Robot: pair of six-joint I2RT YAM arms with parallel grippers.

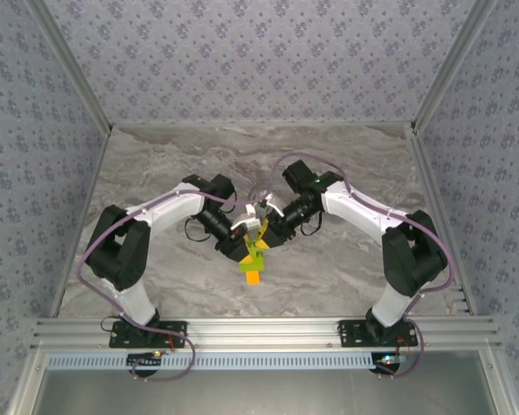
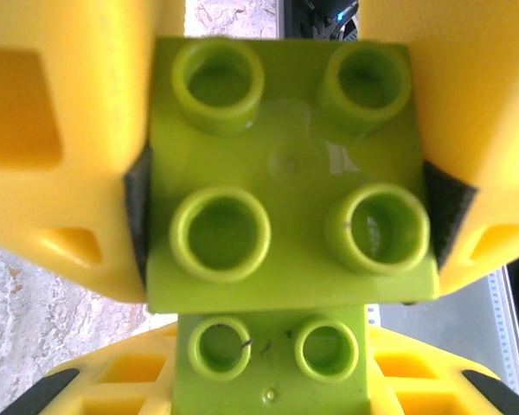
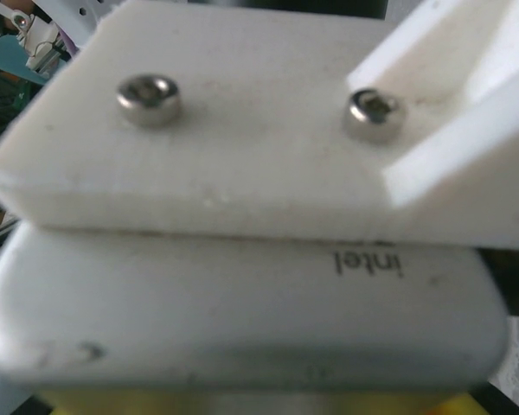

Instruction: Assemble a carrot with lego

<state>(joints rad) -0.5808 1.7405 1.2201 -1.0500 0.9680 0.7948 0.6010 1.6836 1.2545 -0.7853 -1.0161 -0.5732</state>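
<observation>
**Left gripper** [image 2: 285,207]: Jaws closed tight on a lime-green brick [image 2: 285,173], a four-stud piece. The black pads [image 2: 137,216] bear on its two opposite side walls, and its studs face the wrist camera. The brick sits level in the grip.

**Carrot** [image 1: 253,264]: Held off the desk [image 1: 156,173] at mid-scene, between the two wrists. Its green leaves are uppermost and the orange brick [image 1: 253,277] points toward the near edge. A narrower green piece [image 2: 272,367] touches the near edge of the four-stud brick. Whether the two are fully seated cannot be told.

**Right gripper** [image 1: 265,235]: Jaws shut, apparently on the carrot's narrower green piece. A white camera mount [image 3: 242,130] sits close before the right wrist lens, so this grip reads poorly.

**Handling note:** This step is probably pressing the leaf brick home.
- Keep the right arm still as a brace.
- Push the left brick straight along the stud axis, without twisting.
- Hold both grips until the seam closes evenly on both sides.
- A skewed push risks popping the small joints apart.
</observation>
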